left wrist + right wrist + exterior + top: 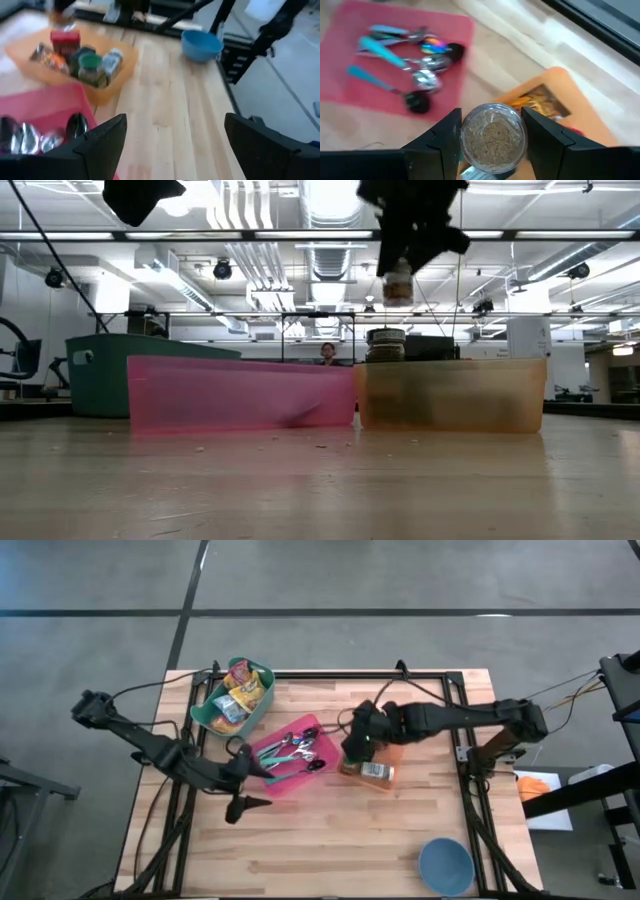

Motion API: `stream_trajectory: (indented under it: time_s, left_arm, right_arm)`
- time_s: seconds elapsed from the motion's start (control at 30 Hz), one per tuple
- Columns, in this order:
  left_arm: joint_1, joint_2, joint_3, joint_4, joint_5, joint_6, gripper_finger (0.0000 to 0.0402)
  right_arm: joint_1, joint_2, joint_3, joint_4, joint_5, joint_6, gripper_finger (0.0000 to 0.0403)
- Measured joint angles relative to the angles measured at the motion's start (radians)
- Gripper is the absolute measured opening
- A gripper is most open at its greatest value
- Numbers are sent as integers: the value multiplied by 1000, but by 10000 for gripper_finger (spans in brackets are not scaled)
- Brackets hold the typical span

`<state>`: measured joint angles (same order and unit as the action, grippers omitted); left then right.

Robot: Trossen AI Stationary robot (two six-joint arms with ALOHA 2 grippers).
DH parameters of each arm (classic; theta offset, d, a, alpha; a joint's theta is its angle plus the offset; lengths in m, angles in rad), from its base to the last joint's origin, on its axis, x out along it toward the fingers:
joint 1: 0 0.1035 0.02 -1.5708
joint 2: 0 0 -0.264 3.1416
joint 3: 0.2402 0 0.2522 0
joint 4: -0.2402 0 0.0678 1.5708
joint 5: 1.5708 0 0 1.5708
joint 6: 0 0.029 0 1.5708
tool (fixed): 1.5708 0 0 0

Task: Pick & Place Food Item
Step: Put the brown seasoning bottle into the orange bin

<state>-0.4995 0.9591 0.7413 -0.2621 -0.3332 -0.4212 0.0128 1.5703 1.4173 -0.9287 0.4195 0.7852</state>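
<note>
A small spice jar (493, 135) with a clear top sits between the fingers of my right gripper (493, 142), which is shut on it. In the low view the jar (398, 284) hangs above the orange bin (452, 394). The orange bin (378, 773) holds several jars and packets and stands right of the pink tray (290, 755) of spoons. My left gripper (247, 802) stands open with nothing between its fingers, by the pink tray's near left corner. My right gripper pinches the jar between its two fingers, on opposite sides of the jar's upper rim (466, 136). The fingers (546, 140) slant down from the table's right side. The jar hangs below them, roughly upright and clear of the orange bin.
A green bin (232, 696) with food packets stands at the far left. A blue bowl (445, 865) sits near the front right corner. Bare wood lies along the near edge between my left gripper and the bowl. A person shows far behind the table (327, 352).
</note>
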Motion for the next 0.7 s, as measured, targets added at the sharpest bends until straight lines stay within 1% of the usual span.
stream_trajectory:
  time_s: [0.07, 0.17, 0.27, 0.37, 0.43, 0.57, 0.7]
  left_arm:
    - [9, -38, -28, 34, 2, 40, 339]
    - [30, -77, -44, 33, 0, 91, 339]
    - [53, -91, -42, 27, 0, 137, 339]
    - [76, -89, -40, 26, 0, 180, 339]
    - [93, -89, -40, 22, 0, 204, 339]
    - [126, -89, -41, -3, 1, 208, 339]
    - [149, -87, -41, -30, 1, 207, 339]
  right_arm:
    - [-58, 0, -29, -3, -27, -12, 168]
    - [-154, 0, -90, 21, -91, -38, 168]
    - [-238, 0, -165, 107, -149, -64, 168]
    - [-295, 0, -230, 224, -199, -94, 168]
    - [-319, 0, -266, 288, -218, -106, 168]
    - [-336, 2, -333, 379, -218, -113, 168]
    - [-337, 3, -388, 423, -214, -135, 168]
